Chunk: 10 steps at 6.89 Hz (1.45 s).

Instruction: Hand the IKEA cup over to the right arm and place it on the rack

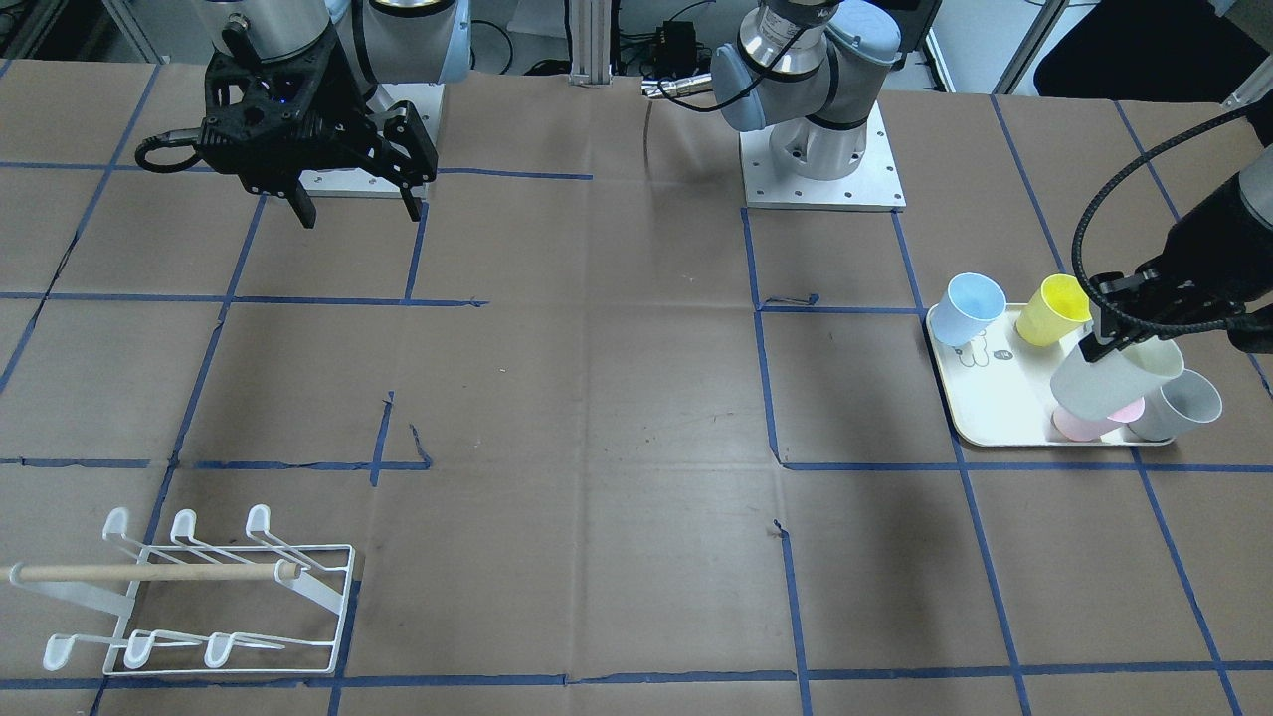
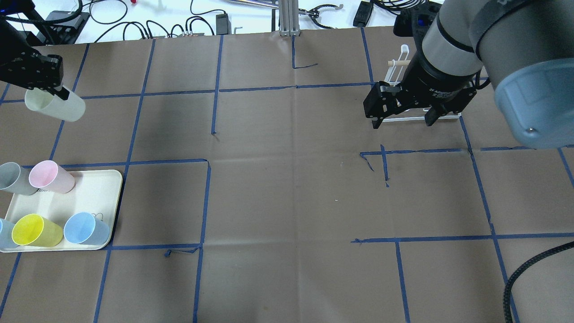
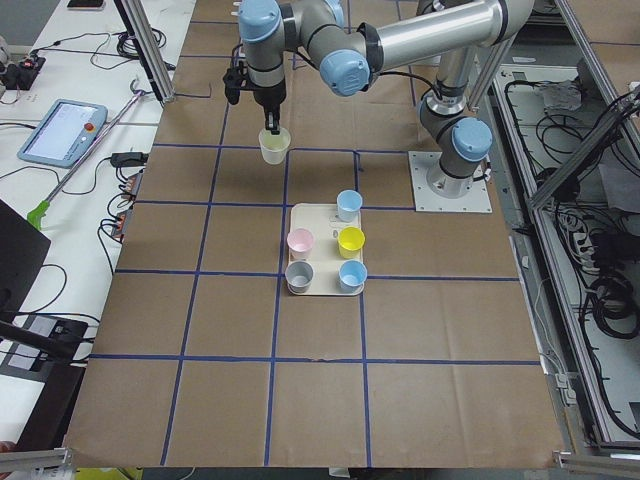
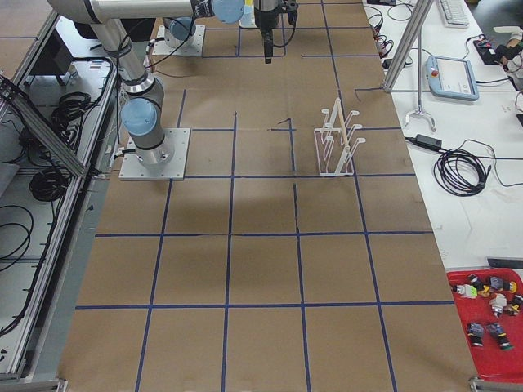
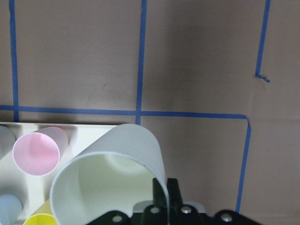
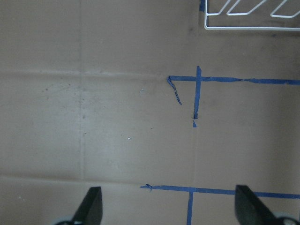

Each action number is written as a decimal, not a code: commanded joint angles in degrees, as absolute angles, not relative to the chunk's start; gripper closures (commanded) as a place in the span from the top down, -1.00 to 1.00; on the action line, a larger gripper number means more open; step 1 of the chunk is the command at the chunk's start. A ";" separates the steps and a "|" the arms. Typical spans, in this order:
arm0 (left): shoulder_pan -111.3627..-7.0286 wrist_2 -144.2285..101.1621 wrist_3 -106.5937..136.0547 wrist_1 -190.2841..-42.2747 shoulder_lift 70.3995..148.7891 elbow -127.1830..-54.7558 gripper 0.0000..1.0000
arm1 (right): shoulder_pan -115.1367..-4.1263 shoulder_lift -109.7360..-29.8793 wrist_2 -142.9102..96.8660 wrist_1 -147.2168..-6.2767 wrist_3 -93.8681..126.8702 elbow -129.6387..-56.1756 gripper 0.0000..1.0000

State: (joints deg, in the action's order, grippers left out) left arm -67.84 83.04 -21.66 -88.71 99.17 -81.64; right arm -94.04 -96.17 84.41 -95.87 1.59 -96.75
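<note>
My left gripper [image 2: 60,93] is shut on the rim of a pale cream cup [image 2: 56,106] and holds it tilted, in the air beyond the tray. In the left wrist view the fingers [image 5: 161,192] pinch the cup's wall [image 5: 117,159]. In the front view the cup [image 1: 1114,380] hangs over the tray's near cups. My right gripper [image 2: 401,122] is open and empty above the table, just in front of the white wire rack [image 1: 199,587]. The rack [image 2: 399,63] is partly hidden behind that gripper in the overhead view.
A cream tray [image 2: 92,199] at the left holds a pink cup [image 2: 49,176], a grey cup [image 2: 13,178], a yellow cup [image 2: 33,230] and two blue cups [image 2: 85,229]. Blue tape lines grid the brown paper table. The rack's edge shows in the right wrist view [image 6: 253,27].
</note>
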 commanded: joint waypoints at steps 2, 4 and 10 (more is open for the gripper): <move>-73.28 69.19 -22.84 -70.90 102.39 -84.80 -1.00 | -94.04 -96.24 72.81 -111.64 2.02 -101.57 0.99; -76.28 60.44 -23.99 -54.76 101.96 -92.59 -1.00 | -94.13 -96.24 64.38 -127.54 6.99 -109.12 0.99; -79.70 34.81 -14.13 0.91 102.22 -117.68 -1.00 | -94.13 -90.02 48.26 -169.04 42.30 -118.65 0.98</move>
State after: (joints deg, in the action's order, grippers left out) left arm -77.90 36.52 -20.08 -5.98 102.28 -116.12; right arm -94.13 -92.34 49.38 -162.05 34.65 -118.25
